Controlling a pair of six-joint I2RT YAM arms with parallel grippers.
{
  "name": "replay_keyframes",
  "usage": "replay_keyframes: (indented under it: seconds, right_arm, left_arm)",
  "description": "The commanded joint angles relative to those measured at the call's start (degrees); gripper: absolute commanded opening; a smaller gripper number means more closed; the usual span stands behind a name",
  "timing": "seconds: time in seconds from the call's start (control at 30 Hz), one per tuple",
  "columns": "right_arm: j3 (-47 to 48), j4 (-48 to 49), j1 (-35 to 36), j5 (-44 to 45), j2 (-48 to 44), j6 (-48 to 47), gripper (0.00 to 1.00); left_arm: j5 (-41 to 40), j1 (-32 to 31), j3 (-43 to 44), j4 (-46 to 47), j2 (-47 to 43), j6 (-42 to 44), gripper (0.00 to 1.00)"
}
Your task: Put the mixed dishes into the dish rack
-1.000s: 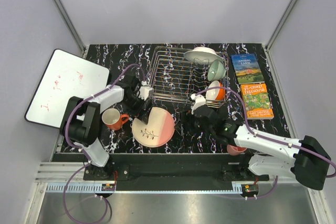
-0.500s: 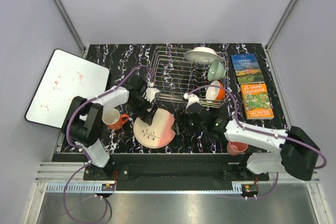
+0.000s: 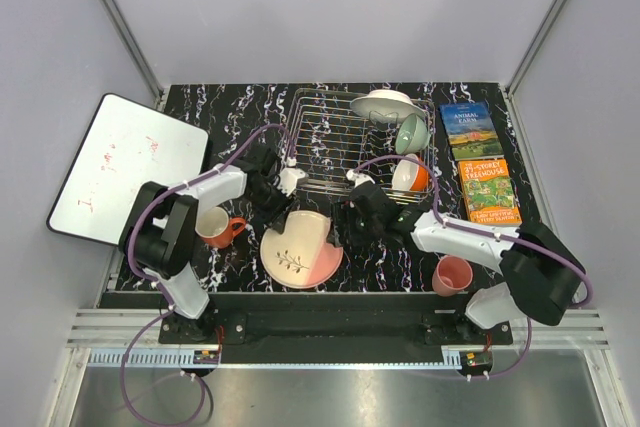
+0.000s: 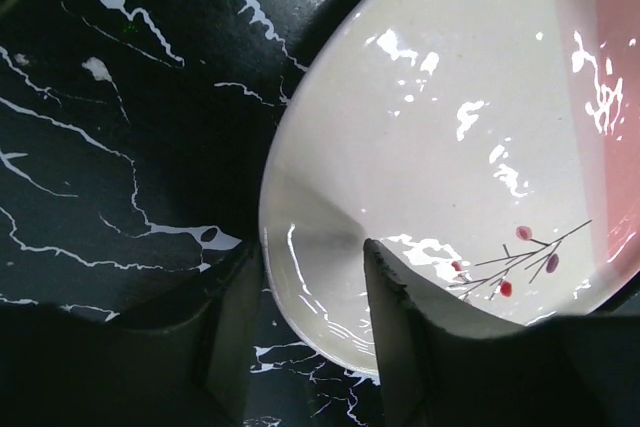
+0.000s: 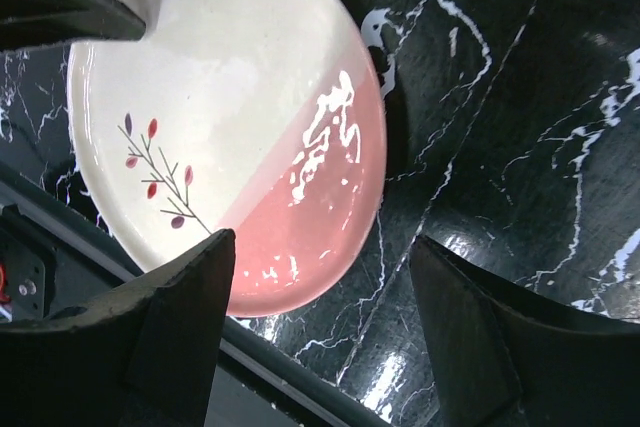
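The pink-and-cream plate (image 3: 300, 257) (image 4: 450, 127) (image 5: 230, 97) lies on the black marble table in front of the dish rack (image 3: 330, 152). My left gripper (image 3: 283, 209) (image 4: 312, 277) straddles the plate's cream rim, one finger over the inside and the other against the outer edge, closing on it. My right gripper (image 3: 355, 219) (image 5: 322, 247) hovers open by the pink rim, holding nothing. A white plate (image 3: 385, 104), a mint-green bowl (image 3: 411, 133) and an orange bowl (image 3: 411, 177) sit at the rack's right end. The orange-red mug (image 3: 213, 226) and pink cup (image 3: 452, 274) stand on the table.
A white board (image 3: 125, 162) lies at the left edge. Two books (image 3: 470, 129) (image 3: 488, 192) lie to the right of the rack. The table's front rail (image 5: 300, 387) runs just beyond the plate's near rim. The rack's left and middle wires hold nothing.
My left gripper has dropped onto the plate's rim and partly closed from wide open; the plate has shifted slightly toward the front. The right arm has swung left toward the plate's pink edge.
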Motion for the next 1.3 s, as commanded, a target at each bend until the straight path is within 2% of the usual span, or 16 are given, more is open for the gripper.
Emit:
replay_keyframes:
  seconds: [0.0, 0.07, 0.13, 0.27, 0.5, 0.6, 0.63, 0.73, 1.27]
  right_arm:
    - [1.0, 1.2, -0.6, -3.7, 0.9, 0.1, 0.78]
    - [0.6, 1.5, -1.1, -4.4, 0.9, 0.0, 0.77]
    - [0.5, 1.9, -1.6, -5.0, 0.8, 0.0, 0.77]
    - [-0.5, 2.5, -2.1, -5.5, -0.2, 0.1, 0.76]
    - [-2.9, 5.0, -3.7, -8.0, -3.3, -0.5, 0.77]
    - [-4.3, 6.4, -4.5, -9.3, -5.0, -0.5, 0.81]
    - [-4.5, 6.5, -4.5, -9.5, -5.2, -0.6, 0.86]
    - [-4.1, 7.3, -4.6, -10.6, -5.1, -1.1, 0.89]
    - [0.7, 14.3, -6.9, -16.7, 4.8, -6.0, 0.89]
  left_arm:
    - [2.6, -0.5, -1.1, -3.5, 1.1, 2.2, 0.37]
    - [2.5, -0.5, -0.6, -4.0, 1.6, 2.5, 0.3]
    - [2.7, -0.5, 0.0, -4.8, 1.8, 3.1, 0.14]
    - [2.5, -0.5, 0.7, -5.6, 2.6, 3.4, 0.0]
    - [2.5, -0.4, 2.4, -7.8, 1.0, 3.7, 0.0]
    - [4.1, -0.4, 5.2, -9.8, -1.9, 3.5, 0.0]
    - [4.9, -0.5, 6.7, -10.3, -3.5, 3.4, 0.0]
    - [7.3, -0.4, 10.1, -14.0, -4.9, 3.8, 0.0]
    - [8.8, -1.1, 10.5, -16.4, -7.1, 8.2, 0.0]
